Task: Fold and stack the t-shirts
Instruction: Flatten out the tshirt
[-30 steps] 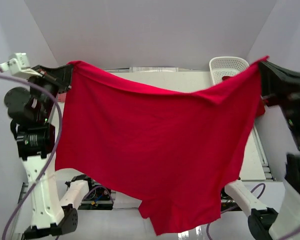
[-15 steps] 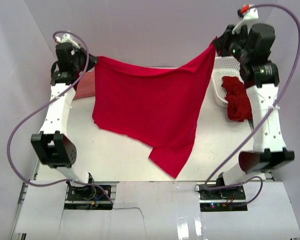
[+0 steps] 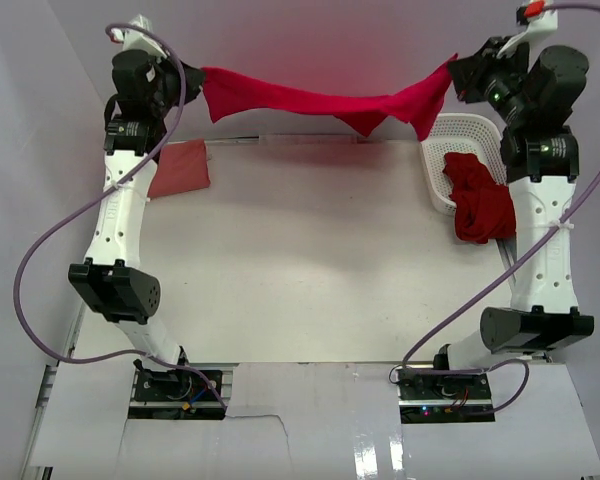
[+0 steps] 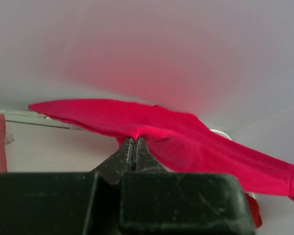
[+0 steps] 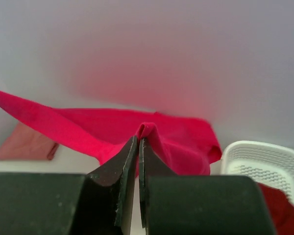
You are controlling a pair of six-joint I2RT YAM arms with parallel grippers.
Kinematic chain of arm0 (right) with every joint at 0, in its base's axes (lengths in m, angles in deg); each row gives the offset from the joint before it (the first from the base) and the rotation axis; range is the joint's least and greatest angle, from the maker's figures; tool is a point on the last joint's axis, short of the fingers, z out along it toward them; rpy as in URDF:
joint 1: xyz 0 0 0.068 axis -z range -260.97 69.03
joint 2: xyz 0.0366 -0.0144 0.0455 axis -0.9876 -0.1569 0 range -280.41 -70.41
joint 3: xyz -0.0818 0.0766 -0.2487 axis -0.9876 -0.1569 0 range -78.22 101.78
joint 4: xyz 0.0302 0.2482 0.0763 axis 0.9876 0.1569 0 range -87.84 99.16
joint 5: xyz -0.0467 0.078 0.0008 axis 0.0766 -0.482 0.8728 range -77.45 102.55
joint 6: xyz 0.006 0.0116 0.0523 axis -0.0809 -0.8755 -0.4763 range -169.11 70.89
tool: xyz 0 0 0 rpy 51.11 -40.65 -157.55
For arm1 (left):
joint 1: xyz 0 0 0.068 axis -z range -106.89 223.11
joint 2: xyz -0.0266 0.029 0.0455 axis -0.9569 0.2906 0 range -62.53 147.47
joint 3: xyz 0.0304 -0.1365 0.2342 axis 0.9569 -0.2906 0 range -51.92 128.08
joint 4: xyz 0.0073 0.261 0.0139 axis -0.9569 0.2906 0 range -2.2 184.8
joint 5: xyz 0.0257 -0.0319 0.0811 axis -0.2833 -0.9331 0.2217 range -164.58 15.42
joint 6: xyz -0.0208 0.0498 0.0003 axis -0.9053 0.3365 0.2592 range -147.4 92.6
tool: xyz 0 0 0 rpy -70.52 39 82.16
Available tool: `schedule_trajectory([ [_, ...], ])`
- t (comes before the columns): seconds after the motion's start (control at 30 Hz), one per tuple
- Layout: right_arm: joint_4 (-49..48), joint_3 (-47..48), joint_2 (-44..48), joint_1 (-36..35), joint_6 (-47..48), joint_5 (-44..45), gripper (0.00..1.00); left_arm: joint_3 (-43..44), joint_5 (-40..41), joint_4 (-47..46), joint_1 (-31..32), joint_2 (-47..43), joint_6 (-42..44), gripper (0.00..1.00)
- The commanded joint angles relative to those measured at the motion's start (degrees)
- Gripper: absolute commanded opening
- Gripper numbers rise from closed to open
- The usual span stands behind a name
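Nearest the arm bases, well short of the white plastic lattice basket [image 3: 468,128], the pale flat table [image 3: 300,280] stretches away to the basket's left. Farther back, well apart from the basket on that same side, a salmon-pink cloth t-shirt [image 3: 180,168] lies folded into a small rectangle. A crumpled crimson cloth t-shirt [image 3: 477,205] spills over the basket's near rim. Beyond both, a large crimson cloth t-shirt [image 3: 310,100] runs leftward from above the basket's far corner. It hangs in the air as a narrow sagging band, clear of the table. The left gripper [image 3: 195,76] is clenched on one end of it. The right gripper [image 3: 450,78] is clenched on the other end, just above the basket. Both wrist views show the jaws pinched tight with a fold of red cloth between them.

A second ago this shirt hung as a broad sheet close to the overhead camera. Half a second ago it draped down over the middle of the table. Now both arms have carried it back to the far edge. That reads as a swing to spread the cloth, so it probably needs drawing forward and laying flat next. Folding of this shirt has not begun. One shirt looks done, and at least one waits in the basket.
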Motion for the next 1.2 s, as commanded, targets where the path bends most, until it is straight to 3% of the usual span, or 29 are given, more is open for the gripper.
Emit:
schedule_trajectory([
  [0.0,-5.27,-15.77,5.06,-0.12,-3.84,-3.81,0.08,-16.87,1.48,-0.92,-0.01,-5.88,0.41,0.00],
  [0.1,-6.94,-32.47,10.08,-0.21,-8.06,-7.49,0.08,-32.97,2.36,-3.04,-0.01,-10.28,-0.11,0.00],
  [0.23,-6.26,-50.02,15.87,-0.82,-10.98,-11.37,0.08,-48.02,3.15,-1.47,0.08,-13.19,-2.13,0.00],
  [0.43,1.63,-69.70,25.62,-2.23,-11.34,-8.14,0.08,-60.54,4.03,6.52,-0.01,-18.99,-4.07,0.00],
  [0.57,9.10,-76.30,30.21,-2.32,-10.55,-6.46,0.08,-63.27,5.53,12.94,-0.79,-21.55,-4.77,0.00],
  [0.77,15.10,-85.27,34.69,-2.41,-10.54,-6.63,0.08,-69.16,-1.85,16.64,-3.25,-23.31,-6.70,0.00],
  [1.17,23.11,-84.85,40.06,-4.61,-13.62,1.29,0.08,-79.01,-0.97,19.98,-6.86,-25.77,-8.90,0.00],
])
